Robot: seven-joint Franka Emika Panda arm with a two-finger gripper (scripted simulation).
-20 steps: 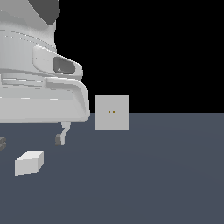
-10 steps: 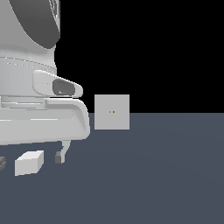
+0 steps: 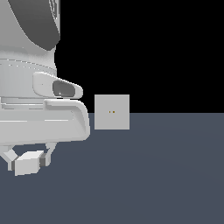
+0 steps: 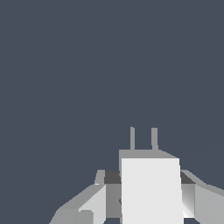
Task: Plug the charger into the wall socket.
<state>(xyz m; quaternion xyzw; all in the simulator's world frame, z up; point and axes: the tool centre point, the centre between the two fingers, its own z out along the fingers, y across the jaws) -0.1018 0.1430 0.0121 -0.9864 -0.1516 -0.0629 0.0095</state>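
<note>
The gripper [image 3: 27, 162] hangs low, jaws (both fingers showing) straddling a block.

The charger [image 4: 151, 188] sits between the claw [image 4: 146, 197] fingers, prongs outward.

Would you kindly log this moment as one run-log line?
phase: grasp | pincer: astride charger, closure unclear | wall socket: upright, apart | plugged: no

- the arm [image 3: 30, 87] is huge in the exterior view, cut off by the top and left edges
- gripper [image 3: 27, 162] mostly tucked under the arm body, only finger bits poking out
- in the wrist view the charger [image 4: 151, 188] runs off the bottom edge
- wall socket [image 3: 112, 112] dots are too tiny to make out any detail
</note>
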